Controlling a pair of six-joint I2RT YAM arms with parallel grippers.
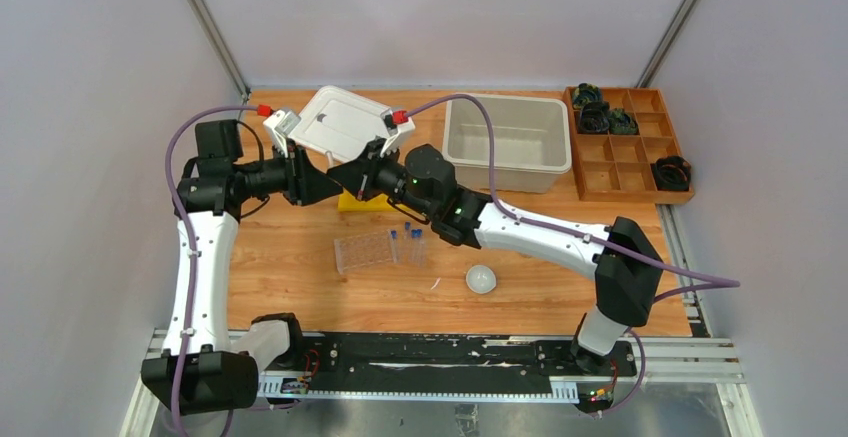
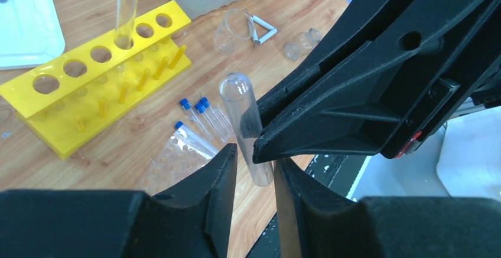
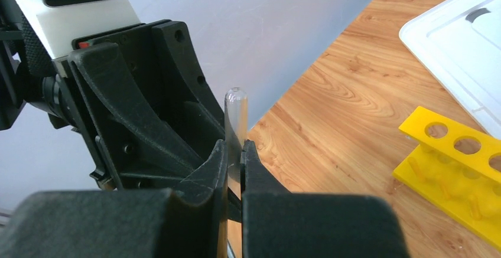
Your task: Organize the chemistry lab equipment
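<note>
My right gripper (image 3: 234, 152) is shut on a clear test tube (image 3: 236, 113) and holds it in the air above the table, round end up. My left gripper (image 2: 255, 154) is open, with the tube's (image 2: 242, 116) other end between its fingers. The two grippers meet (image 1: 335, 177) just left of the yellow rack (image 2: 88, 92), which holds one clear tube (image 2: 126, 10). Blue-capped tubes (image 2: 204, 116) and a clear rack (image 2: 174, 157) lie on the table below. Two glass vessels (image 2: 230, 30) and a white triangle (image 2: 263, 30) lie beyond. A white round dish (image 1: 481, 279) sits near the front.
A white lid (image 1: 340, 122) lies at the back, partly under the wrist cameras. A beige bin (image 1: 507, 142) stands at the back right. A wooden compartment tray (image 1: 625, 142) with black parts is at the far right.
</note>
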